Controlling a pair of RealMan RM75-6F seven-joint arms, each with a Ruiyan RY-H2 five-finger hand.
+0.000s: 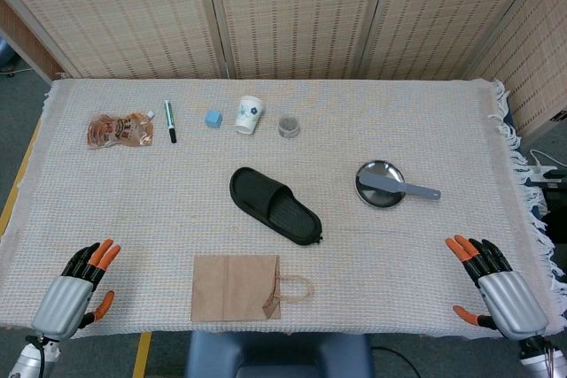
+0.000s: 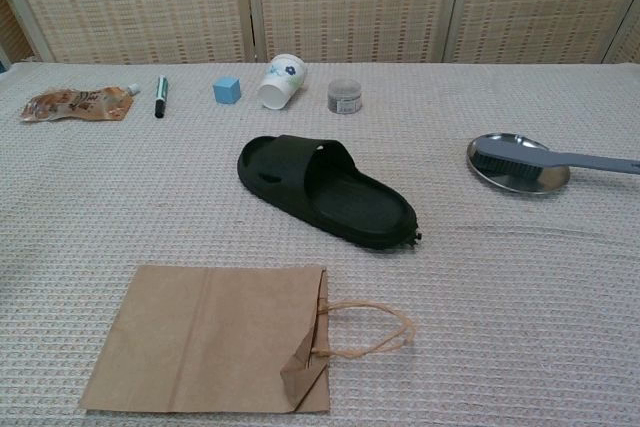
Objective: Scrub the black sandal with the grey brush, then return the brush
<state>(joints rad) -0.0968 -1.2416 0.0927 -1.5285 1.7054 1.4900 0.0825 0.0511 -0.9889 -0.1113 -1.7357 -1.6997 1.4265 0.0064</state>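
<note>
Both hands, left [image 1: 75, 285] and right [image 1: 496, 285], rest empty with fingers spread; grey brush [image 1: 399, 187] parked on steel dish [image 1: 365, 194], black sandal [image 1: 273, 204] central within reach.

From my seat I see a woven folding screen [image 1: 292, 11] running behind the table, its tan panels split by pale upright frames. A whitish waffle-weave cloth [image 1: 177, 210] covers the whole table, with a fringe hanging off the right edge. Grey floor [image 1: 18, 95] shows at the left, marked by a yellow line [image 1: 16, 185]. The lighting is even and soft.
</note>
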